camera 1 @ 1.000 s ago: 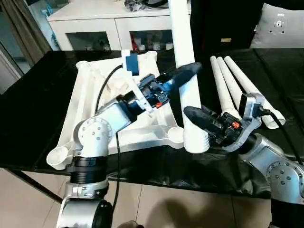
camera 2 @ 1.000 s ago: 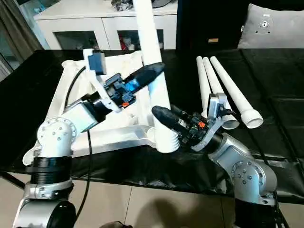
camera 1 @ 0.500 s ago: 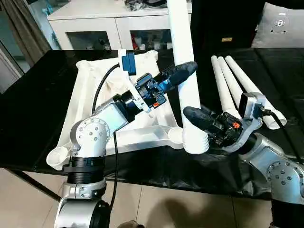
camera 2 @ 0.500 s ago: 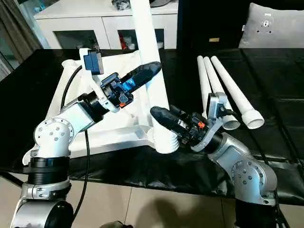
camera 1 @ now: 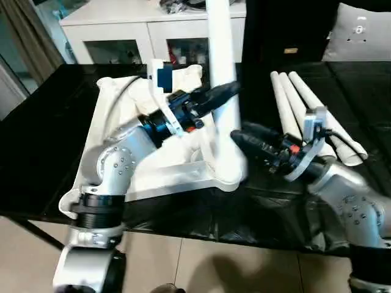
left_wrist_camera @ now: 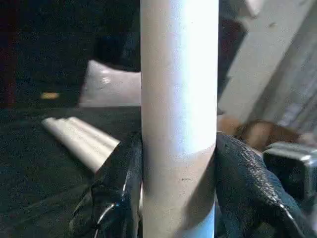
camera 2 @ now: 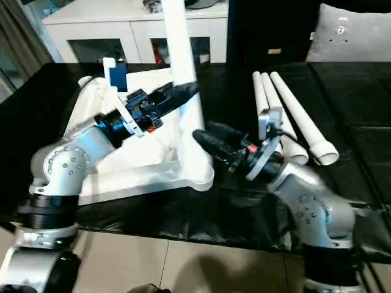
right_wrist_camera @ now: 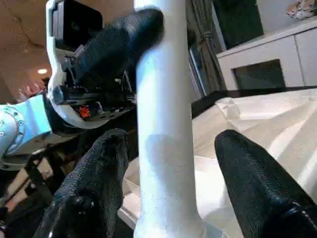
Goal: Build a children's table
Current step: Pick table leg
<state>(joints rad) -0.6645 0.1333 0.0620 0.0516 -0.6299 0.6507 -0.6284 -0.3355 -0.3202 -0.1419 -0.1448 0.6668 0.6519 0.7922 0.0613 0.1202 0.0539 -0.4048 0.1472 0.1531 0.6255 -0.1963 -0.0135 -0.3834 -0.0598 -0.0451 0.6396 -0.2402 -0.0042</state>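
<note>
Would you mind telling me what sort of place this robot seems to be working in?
Probably a furnished room at home or in a lab set up like one. A white cabinet with glass doors stands behind the black-covered work table, and a grey cushion rests at the back right.

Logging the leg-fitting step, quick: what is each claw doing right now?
Left claw: shut on the upright leg.
Right claw: open, its fingers either side of that leg, apart from it.
</note>
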